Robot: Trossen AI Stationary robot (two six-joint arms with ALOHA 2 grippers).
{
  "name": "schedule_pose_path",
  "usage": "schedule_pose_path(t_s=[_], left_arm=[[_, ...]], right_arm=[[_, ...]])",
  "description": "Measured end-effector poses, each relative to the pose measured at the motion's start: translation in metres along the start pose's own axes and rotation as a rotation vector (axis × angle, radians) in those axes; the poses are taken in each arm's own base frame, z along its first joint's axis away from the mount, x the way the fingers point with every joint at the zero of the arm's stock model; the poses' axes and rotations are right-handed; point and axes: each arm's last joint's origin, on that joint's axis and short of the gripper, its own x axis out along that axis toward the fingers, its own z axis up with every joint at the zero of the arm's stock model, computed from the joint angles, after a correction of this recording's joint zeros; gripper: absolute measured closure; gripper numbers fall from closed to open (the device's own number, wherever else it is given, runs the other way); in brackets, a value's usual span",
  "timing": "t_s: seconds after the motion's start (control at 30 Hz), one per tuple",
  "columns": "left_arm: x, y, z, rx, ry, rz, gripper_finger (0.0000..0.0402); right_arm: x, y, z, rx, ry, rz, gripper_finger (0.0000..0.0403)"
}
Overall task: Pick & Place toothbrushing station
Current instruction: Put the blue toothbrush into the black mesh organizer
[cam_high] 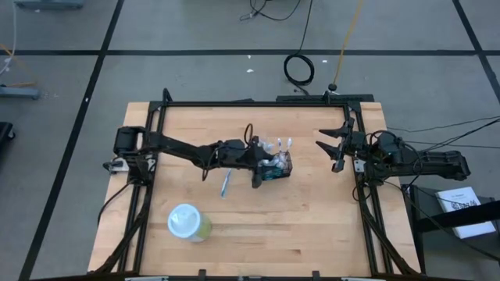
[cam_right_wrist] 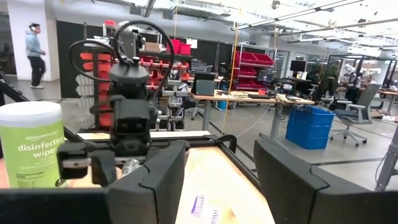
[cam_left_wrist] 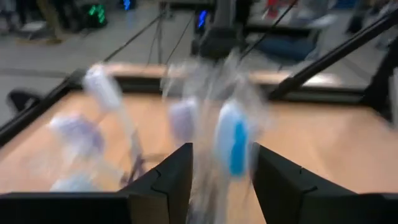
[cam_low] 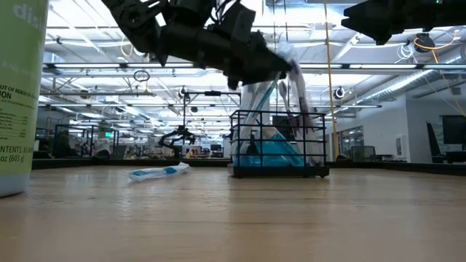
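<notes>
The black wire-mesh caddy (cam_high: 281, 172) stands on its base at the table's middle, also in the low view (cam_low: 244, 149). Several wrapped toothbrushes (cam_low: 287, 94) stick up out of it. My left gripper (cam_high: 260, 164) is open at the caddy's left side, level with the brush tops (cam_low: 262, 69). Its fingers stand on either side of a blue-and-white wrapped toothbrush (cam_left_wrist: 231, 140). One more toothbrush (cam_high: 226, 184) lies flat on the table left of the caddy. My right gripper (cam_high: 332, 147) is open and empty, raised at the table's right. My left gripper has its two fingers on either side of the blue-and-white wrapped toothbrush's upper end (cam_left_wrist: 230, 124), coming level from the table's left. I cannot tell whether a finger touches it.
A pale-green wipes canister with a whitish lid (cam_high: 187, 222) stands near the table's front left, close to the low camera (cam_low: 18, 94). A black frame (cam_high: 258, 103) runs round the table's edges. A person walks far off in the room (cam_right_wrist: 35, 46).
</notes>
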Motion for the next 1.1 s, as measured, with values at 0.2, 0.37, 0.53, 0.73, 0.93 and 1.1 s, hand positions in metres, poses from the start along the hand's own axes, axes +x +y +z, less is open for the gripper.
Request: schedule_pose_path(t_s=[0.2, 0.37, 0.53, 0.73, 0.93, 1.1], left_arm=[[-0.002, 0.002, -0.004, 0.013, 0.065, 0.069, 0.0281], [-0.002, 0.002, -0.003, 0.015, 0.061, 0.068, 0.0344], [-0.007, 0.001, 0.007, 0.006, 0.025, 0.067, 0.0385], [-0.015, -0.003, 0.022, -0.025, -0.035, 0.059, 0.0388], [-0.014, -0.012, 0.021, 0.001, -0.04, 0.11, 0.0389], [-0.02, -0.014, 0.011, -0.008, -0.125, 0.147, 0.0389]], right_arm=[[0.0, 0.0, 0.0, 0.0, 0.0, 0.0, 0.022], [0.0, 0.0, 0.0, 0.0, 0.0, 0.0, 0.022], [0.0, 0.0, 0.0, 0.0, 0.0, 0.0, 0.022], [0.0, 0.0, 0.0, 0.001, 0.0, 0.0, 0.022], [0.0, 0.0, 0.0, 0.0, 0.0, 0.0, 0.022], [0.0, 0.0, -0.001, -0.001, 0.006, 0.0, 0.022]])
